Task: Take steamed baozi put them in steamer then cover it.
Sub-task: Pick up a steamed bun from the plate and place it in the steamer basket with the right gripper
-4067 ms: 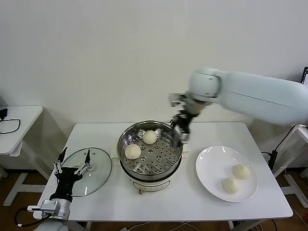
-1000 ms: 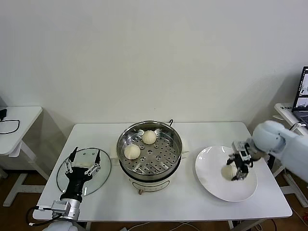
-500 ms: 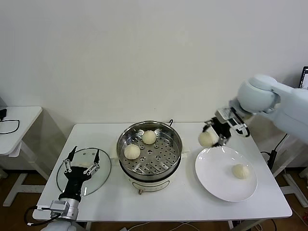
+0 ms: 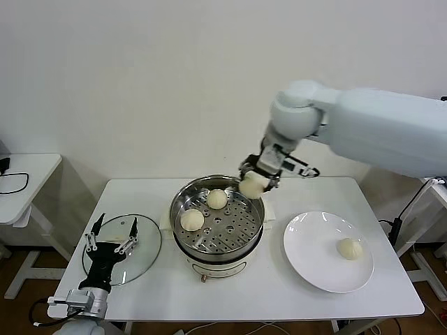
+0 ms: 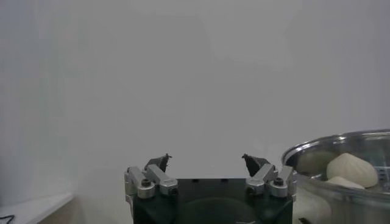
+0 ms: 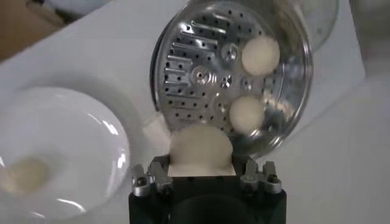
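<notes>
Since half a second ago my right end effector (image 4: pixel 254 183) has swung from above the flat white plate (image 4: pixel 307 262) to the far right rim of the wide shiny steel steamer (image 4: pixel 183 241), clamped on one cream-white pleated baozi (image 4: pixel 251 187). Two baozi (image 4: pixel 217 199) (image 4: pixel 192 220) sit on the perforated tray; one (image 4: pixel 349 248) lies on the plate. My left end effector (image 4: pixel 112 239) hovers, fingers apart, over the clear glass cover (image 4: pixel 145 244) on the white tabletop (image 4: pixel 265 293).

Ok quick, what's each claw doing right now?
Left claw: open, empty, above the glass lid.
Right claw: closed on a baozi over the steamer rim.
</notes>
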